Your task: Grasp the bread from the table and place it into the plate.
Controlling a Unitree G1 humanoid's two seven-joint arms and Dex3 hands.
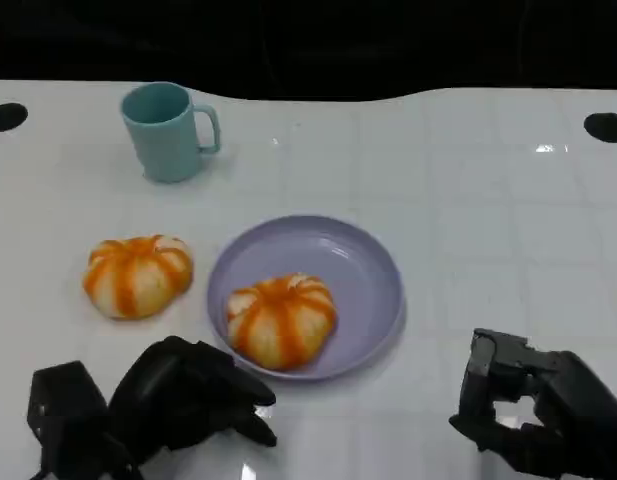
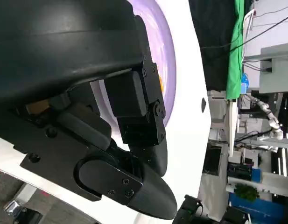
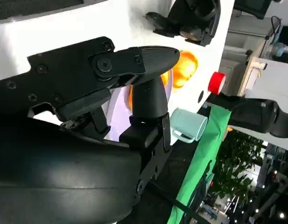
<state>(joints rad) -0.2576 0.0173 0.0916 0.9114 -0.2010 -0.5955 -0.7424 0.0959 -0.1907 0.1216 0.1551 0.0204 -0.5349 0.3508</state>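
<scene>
From the head view, I see one bread [image 1: 281,320] already sitting in the plate [image 1: 373,268], toward its 7 o'clock side, so that piece looks delivered. A second bread [image 1: 138,275] lies on the white surface [image 1: 488,200] at 9 o'clock of the plate, just beside its rim; I judge it is what remains to fetch. My left hand [image 1: 193,395] rests low at 6 o'clock of that loose bread, fingers curled inward and gripping nothing, probably parked near it for a reach. My right hand [image 1: 533,410] sits at 4 o'clock of the plate, fingers bent but empty. A teal mug [image 1: 170,130] stands at 11 o'clock, well apart.

In the left wrist view, the left hand's fingers [image 2: 134,107] hang beside the plate's lilac rim [image 2: 169,60], holding nothing.

In the right wrist view, the right hand's fingers [image 3: 148,98] are empty; plate, bread and mug [image 3: 188,123] lie beyond.
</scene>
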